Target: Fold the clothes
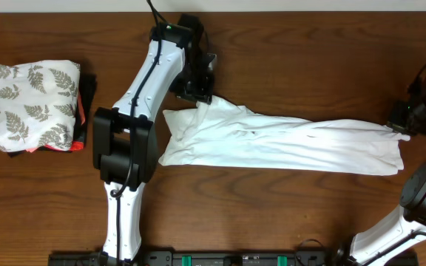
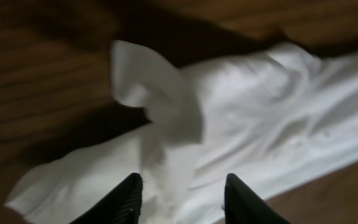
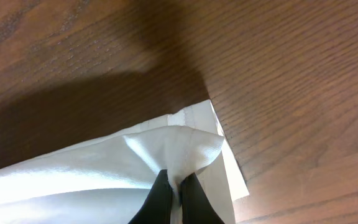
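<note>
1. White T-shirt lies on the wooden table, stretched into a long, narrow band running left to right across the middle; it is creased and bunched towards its left end
2. Left gripper sits at the shirt's upper left corner, at the far side of the table. Jaws spread, with the two dark fingers apart and nothing pinched between them
3. Left wrist view: a loose flap of white cloth stands up just ahead of the open fingers, with more rumpled shirt below and to the right
4. Right gripper is at the shirt's far right end, at the hemmed corner. Jaws pressed together on a small raised fold of the fabric, so the shirt is pinched there
5. Shirt's green-and-black print not visible in any view
6. Far left of the table, well apart from the shirt: a folded fern-print cloth on top of black and red garments
</note>
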You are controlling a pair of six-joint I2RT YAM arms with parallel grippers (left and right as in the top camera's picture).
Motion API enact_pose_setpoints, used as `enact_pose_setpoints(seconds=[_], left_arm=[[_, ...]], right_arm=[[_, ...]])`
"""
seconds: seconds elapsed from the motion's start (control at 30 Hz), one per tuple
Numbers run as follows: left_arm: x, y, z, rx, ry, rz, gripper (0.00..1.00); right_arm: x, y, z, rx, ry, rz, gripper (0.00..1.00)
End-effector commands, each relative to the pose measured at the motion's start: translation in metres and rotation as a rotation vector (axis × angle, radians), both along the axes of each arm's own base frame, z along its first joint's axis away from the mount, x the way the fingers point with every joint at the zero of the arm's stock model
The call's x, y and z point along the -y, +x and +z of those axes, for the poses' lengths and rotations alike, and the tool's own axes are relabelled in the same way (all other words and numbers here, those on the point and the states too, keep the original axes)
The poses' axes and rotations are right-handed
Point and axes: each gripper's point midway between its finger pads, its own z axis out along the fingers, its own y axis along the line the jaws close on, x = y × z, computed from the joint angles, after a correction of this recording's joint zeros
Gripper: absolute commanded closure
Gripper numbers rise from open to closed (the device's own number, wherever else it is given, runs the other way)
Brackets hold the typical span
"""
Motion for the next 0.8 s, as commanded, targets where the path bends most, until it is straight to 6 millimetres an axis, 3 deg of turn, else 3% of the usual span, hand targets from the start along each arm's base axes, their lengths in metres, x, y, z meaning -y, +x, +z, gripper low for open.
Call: enact_pose_setpoints(seconds=[0.0, 0.47, 0.7, 0.73, 0.77], left_arm=[[-0.015, 0.006, 0.005, 0.035, 0.062, 0.051, 0.55], [-0.003, -0.016, -0.036, -0.019, 0.078, 0.008, 0.49], [0.013, -0.015, -0.037, 0.008, 0.063, -0.022, 0.49], [0.014, -0.014, -0.036, 0.012, 0.061, -0.024, 0.53], [0.014, -0.014, -0.036, 0.016, 0.06, -0.025, 0.65]], right_arm=[[0.003, -0.001, 0.003, 0.006, -0.006, -0.019, 0.99], [0.003, 0.0, 0.003, 0.01, -0.007, -0.019, 0.99], [0.003, 0.0, 0.003, 0.01, -0.006, -0.019, 0.99], [0.003, 0.0, 0.003, 0.01, -0.007, -0.019, 0.99], [0.003, 0.0, 0.003, 0.01, -0.006, -0.019, 0.99]])
